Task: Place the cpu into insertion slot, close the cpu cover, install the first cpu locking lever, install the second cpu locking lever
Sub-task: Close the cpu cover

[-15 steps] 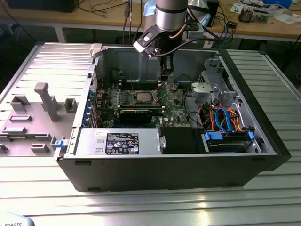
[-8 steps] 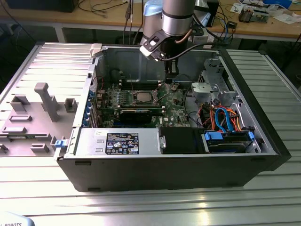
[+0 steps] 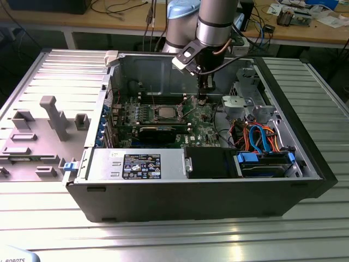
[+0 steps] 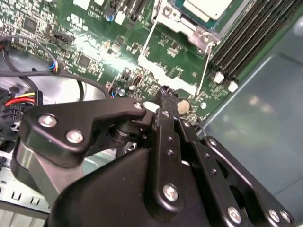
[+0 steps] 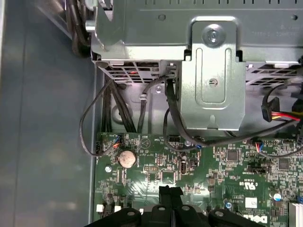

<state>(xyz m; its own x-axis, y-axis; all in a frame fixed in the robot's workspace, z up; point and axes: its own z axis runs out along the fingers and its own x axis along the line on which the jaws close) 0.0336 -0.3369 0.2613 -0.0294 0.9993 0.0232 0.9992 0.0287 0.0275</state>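
The cpu [image 3: 166, 113] shows its silver top lying flat in the insertion slot on the green board, inside the open computer case. In the second wrist view the cpu [image 4: 208, 5] sits with the silver frame of the cpu cover [image 4: 182, 21] swung open, off it. The two thin sides of the open cover run from the socket out over the board. My gripper [image 3: 202, 100] hangs just above the board, beside the socket on the exterior view's right. Its black fingers are pressed together in both wrist views [image 4: 165, 91] [image 5: 170, 190], with nothing between them.
A long black card [image 3: 157, 134] lies in front of the socket, with the power supply [image 3: 136, 164] nearer the case front. A metal drive cage [image 5: 213, 80] and coloured cables [image 3: 256, 136] crowd the exterior view's right. A coin battery [image 5: 127, 158] sits near the fingertips. Memory slots [image 4: 251, 38] flank the socket.
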